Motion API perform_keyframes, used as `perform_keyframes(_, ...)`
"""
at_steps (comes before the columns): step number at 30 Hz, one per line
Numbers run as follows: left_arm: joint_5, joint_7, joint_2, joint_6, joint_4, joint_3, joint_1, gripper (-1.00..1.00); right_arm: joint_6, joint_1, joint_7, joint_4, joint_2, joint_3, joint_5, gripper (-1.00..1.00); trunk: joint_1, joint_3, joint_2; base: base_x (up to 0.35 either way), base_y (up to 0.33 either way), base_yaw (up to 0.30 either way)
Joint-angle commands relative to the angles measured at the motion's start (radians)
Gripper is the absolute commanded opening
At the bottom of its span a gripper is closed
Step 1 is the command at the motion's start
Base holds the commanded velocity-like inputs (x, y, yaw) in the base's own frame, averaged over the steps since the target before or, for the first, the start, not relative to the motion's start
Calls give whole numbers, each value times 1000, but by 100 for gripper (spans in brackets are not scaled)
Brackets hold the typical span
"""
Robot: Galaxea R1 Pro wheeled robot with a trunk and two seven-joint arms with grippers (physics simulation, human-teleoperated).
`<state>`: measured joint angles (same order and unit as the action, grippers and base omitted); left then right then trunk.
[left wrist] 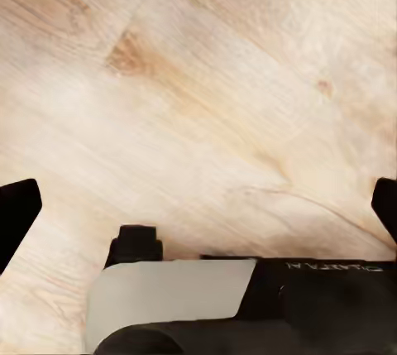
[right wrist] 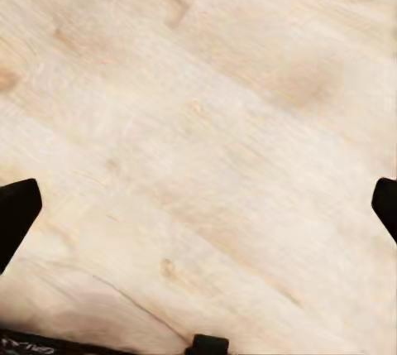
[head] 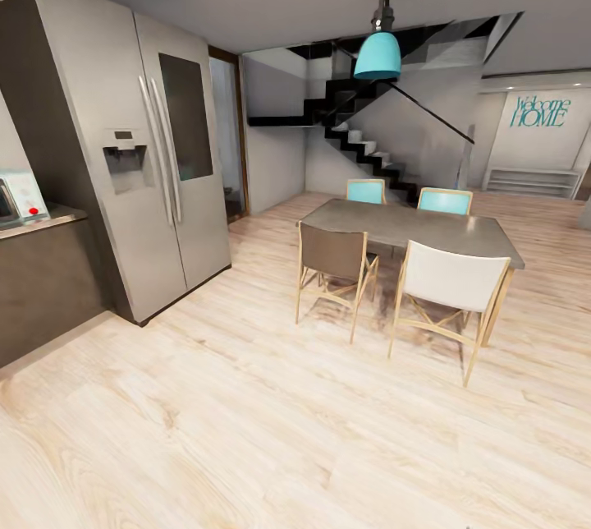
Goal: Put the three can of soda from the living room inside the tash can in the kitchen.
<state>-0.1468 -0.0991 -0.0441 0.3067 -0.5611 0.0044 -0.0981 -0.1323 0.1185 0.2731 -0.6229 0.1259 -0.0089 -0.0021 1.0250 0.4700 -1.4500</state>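
I am in the kitchen, over its pale plank floor [head: 271,422]. The three soda cans and the trash can are out of view. In the left wrist view my left gripper [left wrist: 198,206] hangs open above bare planks, its dark fingertips [left wrist: 16,214] far apart at the frame's edges with nothing between them. My right gripper [right wrist: 198,210] is open in the same way over the floor, fingertips [right wrist: 15,210] spread wide and holding nothing.
The steel two-door fridge [head: 156,159] stands at the left beside a dark counter [head: 41,225]. A dark dining table [head: 410,225] with several chairs [head: 447,282] sits ahead right under a teal pendant lamp [head: 377,55]. A black staircase [head: 361,135] rises behind.
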Motion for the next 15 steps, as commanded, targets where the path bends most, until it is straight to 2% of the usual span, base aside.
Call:
perform_keyframes(1,-1,0,0,13,-410,0,0,100,-37,2,2,-144,-1,0,-1,100,0,0,0,0,0,0)
perform_keyframes(3,-3,-1,-1,33,-519,-1,-1,100,-105,4,4,-266,-2,-1,-1,100,0,0,0,0,0,0)
perform_keyframes(4,-4,-2,-2,51,-618,-1,3,100,-183,6,5,-420,-3,0,-2,100,0,0,0,0,0,0)
perform_keyframes(5,-4,-4,-3,62,-731,-1,12,100,-282,3,13,-619,-4,1,-2,100,0,0,0,0,0,0)
perform_keyframes(8,0,-4,-5,40,-763,0,25,100,-294,-3,24,-685,-3,-1,-3,100,0,0,0,0,0,0)
perform_keyframes(10,1,-4,-10,-7,-763,0,36,100,-262,-8,29,-690,-2,-13,-3,100,0,0,0,0,0,0)
perform_keyframes(14,3,-14,-25,-158,-723,-2,62,100,-145,-27,41,-669,-2,-62,-4,100,0,0,0,0,0,0)
perform_keyframes(15,3,-22,-31,-224,-704,-2,75,100,-95,-41,52,-657,-2,-87,-3,100,0,0,0,0,0,0)
